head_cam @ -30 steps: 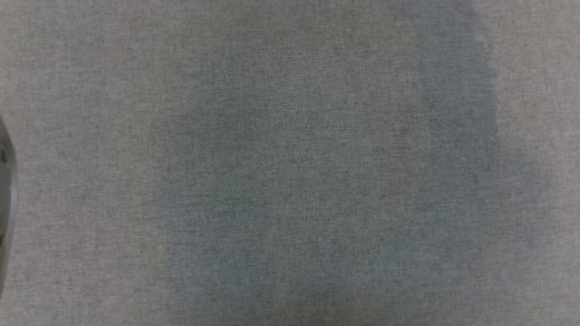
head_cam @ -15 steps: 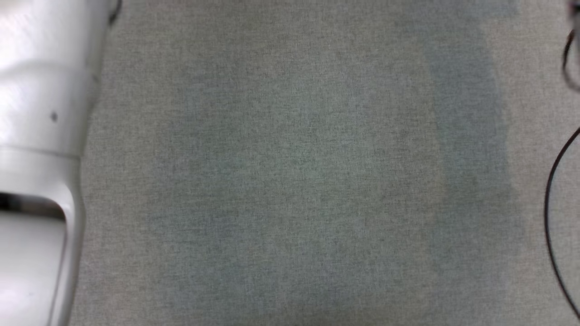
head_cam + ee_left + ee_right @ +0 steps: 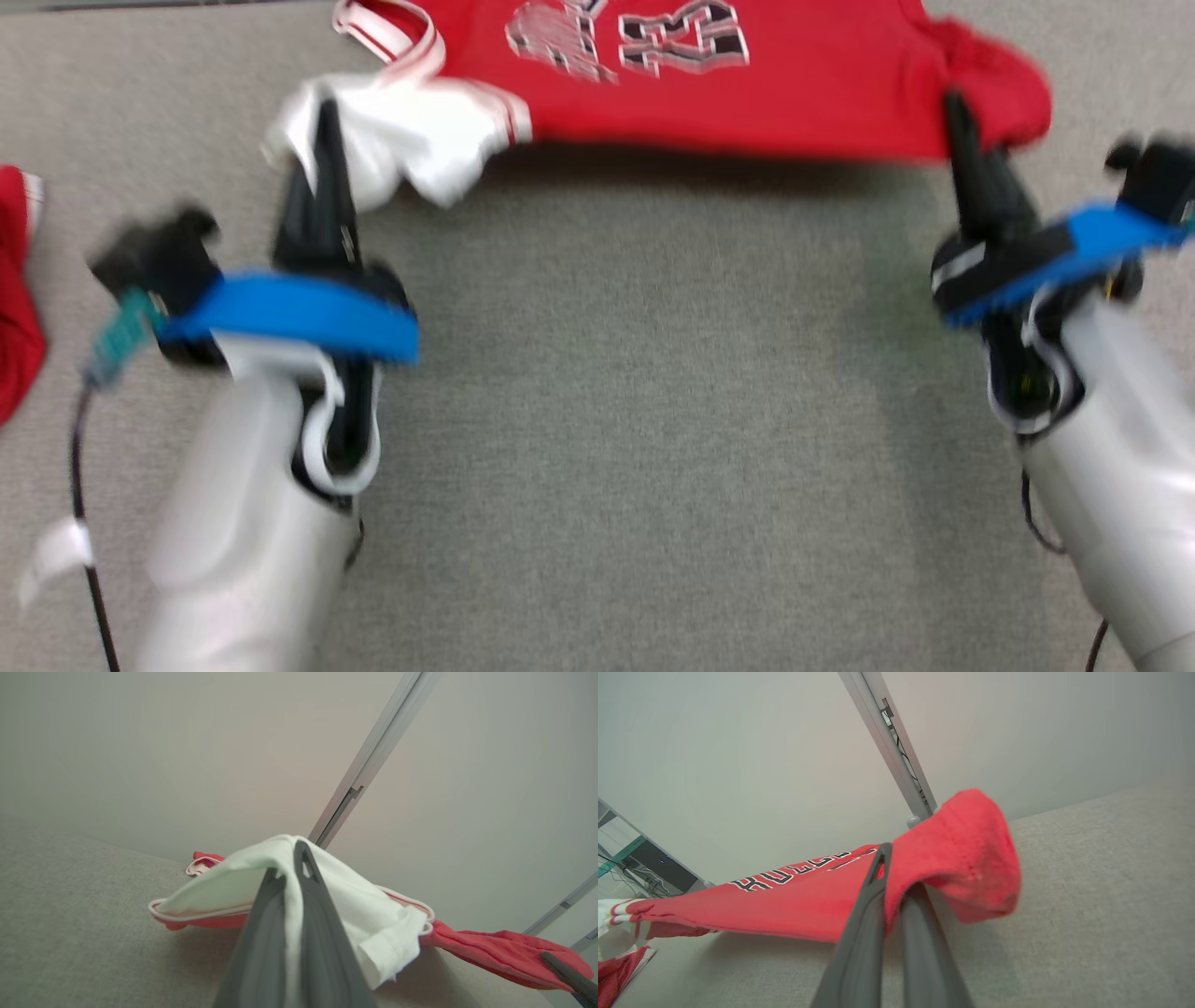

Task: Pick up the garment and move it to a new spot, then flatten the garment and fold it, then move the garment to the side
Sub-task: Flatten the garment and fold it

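Grey surface (image 3: 653,420), pale wall (image 3: 140,742), red garment (image 3: 794,93)

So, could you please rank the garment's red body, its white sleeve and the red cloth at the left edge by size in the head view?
1. red body, largest even though the top edge crops it
2. white sleeve
3. red cloth, cropped by the frame, so its full size is unknown

Work surface (image 3: 653,448): grey woven fabric, evenly lit. Wall (image 3: 163,742): plain, pale, matte. Aluminium post (image 3: 373,751): slim, set against wall. Dark equipment unit (image 3: 663,865): small lights, loose cables alongside
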Available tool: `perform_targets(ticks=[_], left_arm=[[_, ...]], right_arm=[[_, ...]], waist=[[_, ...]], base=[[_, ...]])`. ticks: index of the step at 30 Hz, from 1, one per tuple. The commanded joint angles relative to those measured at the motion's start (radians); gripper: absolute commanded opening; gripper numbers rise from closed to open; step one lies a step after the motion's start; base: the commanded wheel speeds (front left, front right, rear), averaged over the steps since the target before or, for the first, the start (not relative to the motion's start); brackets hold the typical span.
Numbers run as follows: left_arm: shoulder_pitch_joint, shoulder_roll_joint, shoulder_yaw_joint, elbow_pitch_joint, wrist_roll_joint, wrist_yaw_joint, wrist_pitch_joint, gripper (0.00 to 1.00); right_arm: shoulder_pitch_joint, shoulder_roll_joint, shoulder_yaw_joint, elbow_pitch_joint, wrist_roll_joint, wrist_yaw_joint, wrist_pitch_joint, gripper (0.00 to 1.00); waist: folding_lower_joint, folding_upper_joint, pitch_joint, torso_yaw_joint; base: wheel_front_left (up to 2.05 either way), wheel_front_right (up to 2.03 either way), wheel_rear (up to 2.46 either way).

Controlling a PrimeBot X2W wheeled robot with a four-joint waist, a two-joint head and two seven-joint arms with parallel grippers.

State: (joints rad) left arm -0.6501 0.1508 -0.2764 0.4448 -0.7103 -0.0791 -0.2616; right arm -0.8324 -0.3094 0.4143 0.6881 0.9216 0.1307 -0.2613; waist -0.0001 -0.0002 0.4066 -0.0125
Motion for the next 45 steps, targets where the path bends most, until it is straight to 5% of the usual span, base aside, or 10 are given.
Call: perform_targets(ticks=[1,8,19,45], left_arm=[[0.052,-0.007,0.006,-0.027,0.010,0.005,-0.004,0.00],[0.465,-0.055,-0.009,-0.155,0.018,0.030,-0.005,0.00],[0.729,-0.048,-0.074,-0.249,0.020,0.057,0.029,0.00],[0.591,0.017,-0.110,-0.245,0.043,0.026,0.119,0.00]], right_arm=[[0.061,-0.008,-0.009,-0.012,0.004,0.000,-0.005,0.00],[0.408,0.001,-0.094,-0.089,0.011,0.000,-0.005,0.00],[0.758,0.013,-0.219,-0.200,-0.074,0.000,-0.002,0.00],[0.739,0.155,-0.423,-0.348,-0.266,0.000,0.220,0.00]], waist=[[0.0001,0.0002,-0.034,-0.010],[0.0001,0.0002,-0.169,0.008],[0.0001,0.0002,-0.268,0.030],[0.0001,0.0002,-0.247,-0.012]], base=[[0.00,0.00,0.00],[0.00,0.00,0.00],[0.00,0.00,0.00],[0.00,0.00,0.00]])
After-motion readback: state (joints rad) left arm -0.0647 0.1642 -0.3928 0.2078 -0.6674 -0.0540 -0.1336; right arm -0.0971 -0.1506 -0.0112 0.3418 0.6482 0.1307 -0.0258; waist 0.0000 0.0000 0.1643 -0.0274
